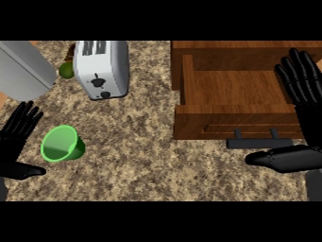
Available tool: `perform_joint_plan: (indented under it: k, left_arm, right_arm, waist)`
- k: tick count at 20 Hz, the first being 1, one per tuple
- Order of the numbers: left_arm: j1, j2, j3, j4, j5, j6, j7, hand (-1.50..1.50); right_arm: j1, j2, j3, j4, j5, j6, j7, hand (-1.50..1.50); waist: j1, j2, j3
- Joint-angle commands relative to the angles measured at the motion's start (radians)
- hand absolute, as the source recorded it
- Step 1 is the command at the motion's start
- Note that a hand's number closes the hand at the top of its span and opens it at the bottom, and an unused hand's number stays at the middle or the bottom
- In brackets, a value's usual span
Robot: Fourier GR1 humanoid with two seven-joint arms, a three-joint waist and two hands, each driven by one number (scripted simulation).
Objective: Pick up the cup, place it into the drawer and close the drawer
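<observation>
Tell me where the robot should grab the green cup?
Probably around its side wall. The green cup stands upright on the counter, its open mouth facing up and its narrower base down. The left hand is open right beside it, so coming in from the cup's left and closing around the body looks easiest.

Quick tally: one green cup [62,143] standing upright toward the counter's left edge. One silver toaster [102,69] sitting up by the far edge. One open wooden drawer [236,87] taking up the far right corner, showing one dark handle [258,141]. One grey appliance [13,69] at the far left corner. Two black hands are showing: left hand [10,142] and right hand [309,113].
</observation>
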Motion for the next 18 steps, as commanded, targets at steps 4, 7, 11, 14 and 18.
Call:
perform_joint_plan:
  k: [4, 7, 11, 14, 18]
  left_arm:
    - [-0.108, 0.048, -0.012, 0.368, -0.143, -0.017, -0.263, -1.50]
    - [-0.110, 0.012, -0.039, 0.462, -0.204, 0.053, -0.378, -1.50]
    - [-0.206, 0.037, -0.037, 0.618, -0.228, 0.066, -0.427, -1.50]
    - [-0.180, 0.042, -0.038, 0.653, -0.238, 0.059, -0.512, -1.50]
    - [-0.214, 0.027, -0.029, 0.685, -0.233, 0.084, -0.535, -1.50]
  right_arm:
    - [-0.095, 0.017, -0.014, 0.090, 0.008, -0.015, -0.008, -1.50]
    - [-0.008, 0.017, 0.007, -0.051, 0.004, -0.017, 0.063, -1.50]
    - [-0.043, 0.012, -0.006, 0.022, 0.019, -0.003, 0.008, -1.50]
    - [-0.062, -0.012, -0.045, 0.031, -0.031, 0.018, 0.028, -1.50]
    - [-0.036, -0.001, -0.015, -0.037, -0.019, 0.009, 0.065, -1.50]
  waist:
    - [0.000, 0.002, -0.001]
    - [-0.008, 0.001, -0.001]
    - [-0.008, 0.003, -0.001]
    - [-0.018, 0.008, -0.004]
    - [-0.023, 0.007, -0.004]
